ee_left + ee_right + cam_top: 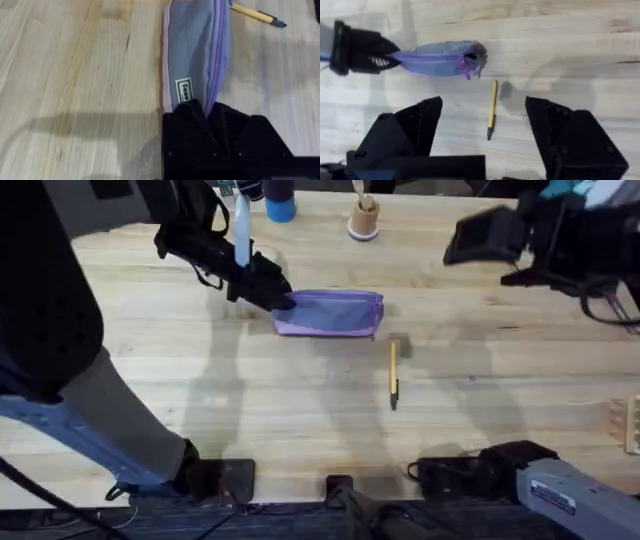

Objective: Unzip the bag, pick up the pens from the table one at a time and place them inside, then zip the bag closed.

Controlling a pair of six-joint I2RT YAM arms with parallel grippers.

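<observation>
Starting at the left of the desk, I saw the left pincer reached out toward the far middle, its black fingers pressed together on the left end of the bag. From the left wrist camera the same grip was plain: the left pincer pinched the end of the bag right beside a small white label, with the fabric squeezed into a ridge between the fingers. The bag lay flat on the desk, its long side running left to right, lilac edging along its rim. At its right end, in the right wrist view, the bag showed a small dark gap at the end of the zipper with a purple pull tab hanging from it; how far the zipper stood undone I could not tell.

Just right of the bag and a little nearer to me lay the pen, apart from the bag, yellow-orange, its dark tip pointing toward the near edge. The left wrist view caught the pen beyond the bag's far end.

Farther right, the right pincer hung above the far right of the desk, touching nothing. In its own camera the right pincer had its fingers spread wide, the pen lying on the desk between them and below.
</observation>
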